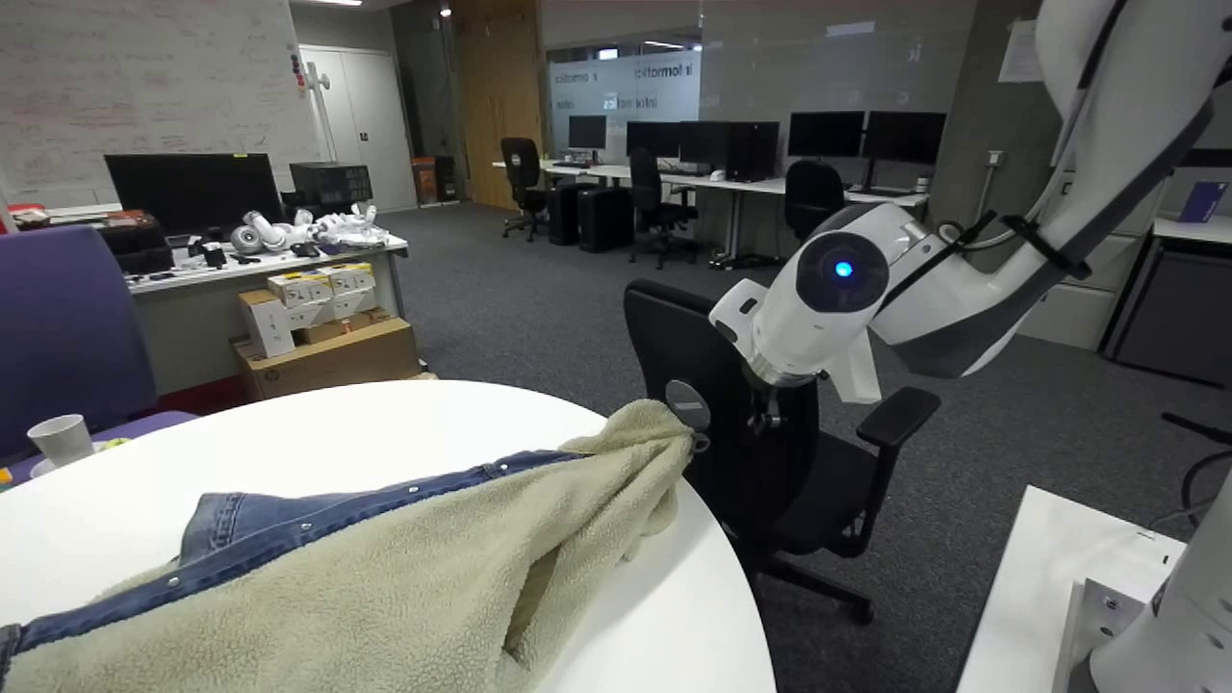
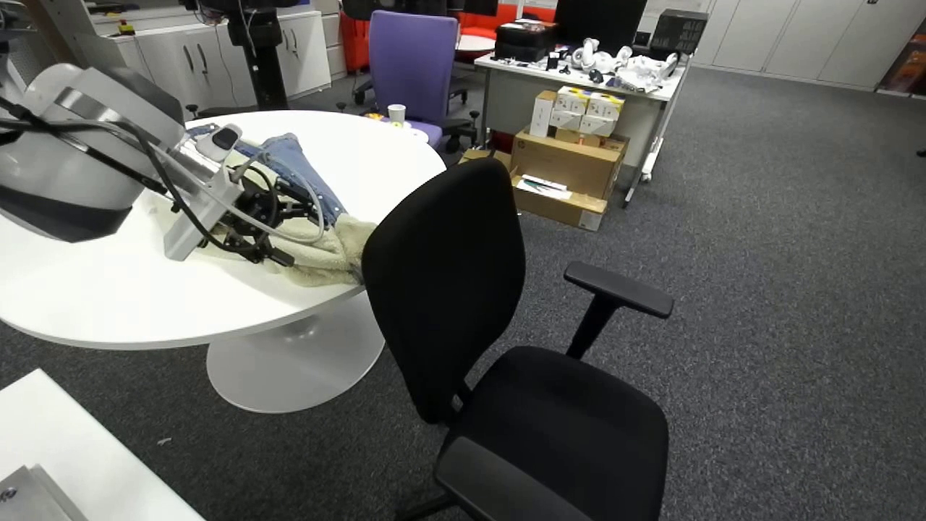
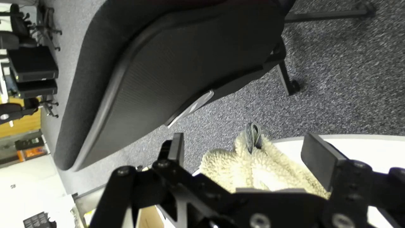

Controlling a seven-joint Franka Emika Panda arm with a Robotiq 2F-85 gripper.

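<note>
One fleece-lined jacket (image 1: 433, 558) lies ahead of the gripper (image 3: 247, 152), its looped end (image 3: 250, 141) centred before widely parted jaws, apparently untouched.

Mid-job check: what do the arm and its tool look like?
The arm is white with dark grey panels, a black strap and a black disc bearing a blue light. A black cable and a pale cable loop near the tool, which is black, with silver screw heads and flat grey pads.
</note>
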